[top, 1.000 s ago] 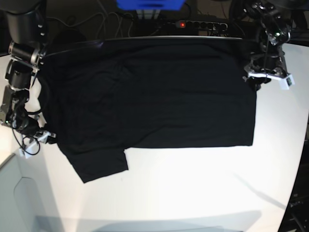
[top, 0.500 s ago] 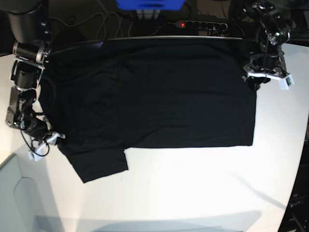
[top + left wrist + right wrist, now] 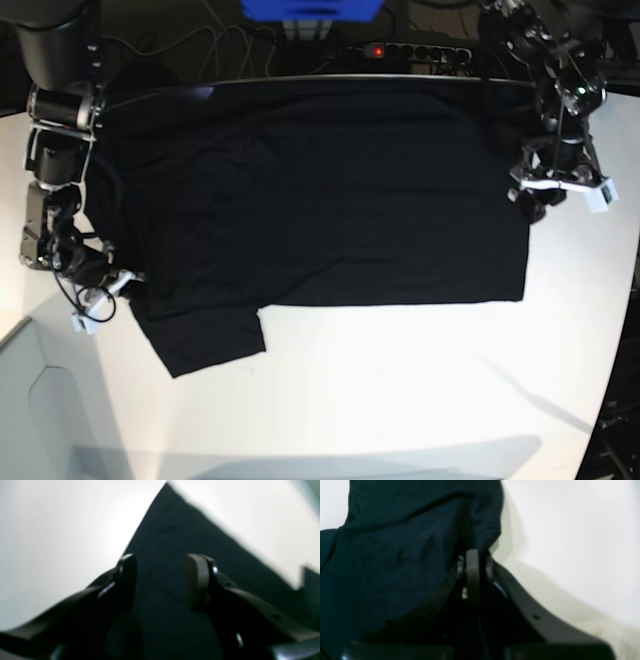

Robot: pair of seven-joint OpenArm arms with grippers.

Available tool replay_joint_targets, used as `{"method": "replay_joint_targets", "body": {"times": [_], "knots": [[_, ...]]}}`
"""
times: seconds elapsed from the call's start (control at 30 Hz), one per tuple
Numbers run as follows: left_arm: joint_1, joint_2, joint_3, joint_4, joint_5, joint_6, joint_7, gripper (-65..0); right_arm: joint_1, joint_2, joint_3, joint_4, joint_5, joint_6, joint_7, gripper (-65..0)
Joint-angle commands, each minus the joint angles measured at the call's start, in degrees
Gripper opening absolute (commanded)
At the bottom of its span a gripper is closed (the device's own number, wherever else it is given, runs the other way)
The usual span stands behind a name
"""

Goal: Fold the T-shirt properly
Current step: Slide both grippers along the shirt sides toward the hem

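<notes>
The black T-shirt [image 3: 320, 190] lies spread flat on the white table [image 3: 400, 380], one short sleeve pointing to the front left. My left gripper [image 3: 528, 203] is at the shirt's right edge. In the left wrist view it [image 3: 161, 580] is open, its jaws apart high above the cloth [image 3: 175, 530]. My right gripper [image 3: 122, 284] is at the left edge by the sleeve. In the right wrist view it [image 3: 473, 555] is shut, with the shirt's hem [image 3: 395, 555] bunched at its tips. The neck label is not visible.
A power strip with a red light [image 3: 400, 50] and cables lie behind the table's far edge, beside a blue object [image 3: 310, 8]. A grey panel [image 3: 40, 400] sits at the front left corner.
My right gripper has moved toward the front and right, onto the shirt's edge by the sleeve. My left gripper has moved a little toward the front along the shirt's right edge.
</notes>
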Motion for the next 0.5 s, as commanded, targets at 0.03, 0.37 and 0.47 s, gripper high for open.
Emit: {"method": "replay_joint_targets", "body": {"times": [0.03,0.37,0.47], "knots": [[-4.08,-2.03,-0.33,0.75,-2.68,-0.13,2.15,-34.7,0.62,-0.11,-0.62,0.15,-1.32,0.9,-1.83,-65.0],[-23.33,-7.13,-5.07,-27.12,-5.93,-0.13,7.86,-34.7,0.8,-0.2,-0.62,0.15,-1.32,0.9,-1.83,-65.0],[-26.14,-11.17,-6.48,-35.12,-11.65,-0.13,7.86,-34.7,0.8,-0.2,-0.62,0.15,-1.32,0.9,-1.83,-65.0]]}}
